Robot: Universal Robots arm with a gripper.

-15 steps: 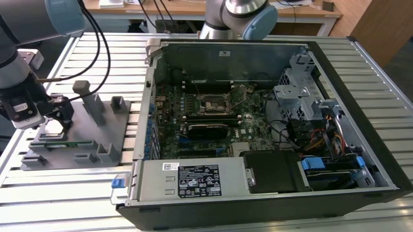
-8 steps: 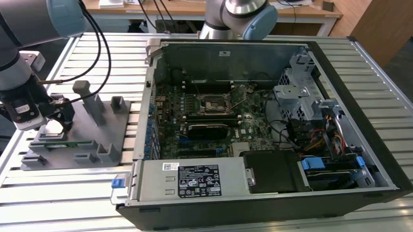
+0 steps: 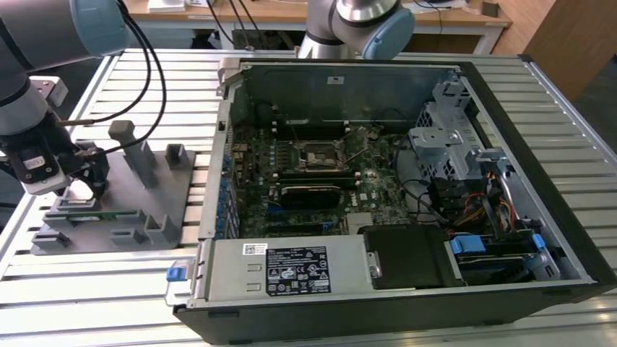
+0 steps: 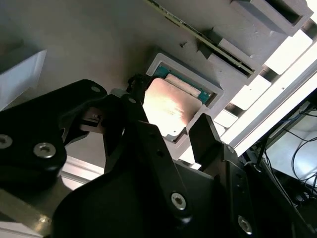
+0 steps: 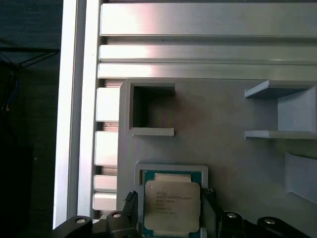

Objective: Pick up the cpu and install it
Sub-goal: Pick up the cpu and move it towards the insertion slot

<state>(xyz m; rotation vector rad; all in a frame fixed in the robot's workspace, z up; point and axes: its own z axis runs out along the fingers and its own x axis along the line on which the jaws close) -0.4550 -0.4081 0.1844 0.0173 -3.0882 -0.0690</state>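
Cpu point(image 5: 172, 206), a flat silvery square, lies seated in a square pocket of a grey tray point(image 3: 135, 191). Its metal top faces up in both wrist views.

A slatted metal worktop point(image 3: 579, 108) carries everything. An open black computer case point(image 3: 540, 188) takes up the middle and the exterior view's right of it. Inside is a green motherboard point(image 3: 376, 181) with a dark square socket point(image 3: 318, 154) near its centre.

The robot arm point(image 3: 29, 94) reaches down at the exterior view's left, over the tray, which lies just beside the case. The tray has several raised holders and other pockets. A long green memory stick point(image 3: 97, 215) sits in a slot along the tray's edge nearer the camera.

The black jaws are open and set astride the cpu, one on each of two opposite sides, just outside the pocket's rim. Whether they touch that rim cannot be told.
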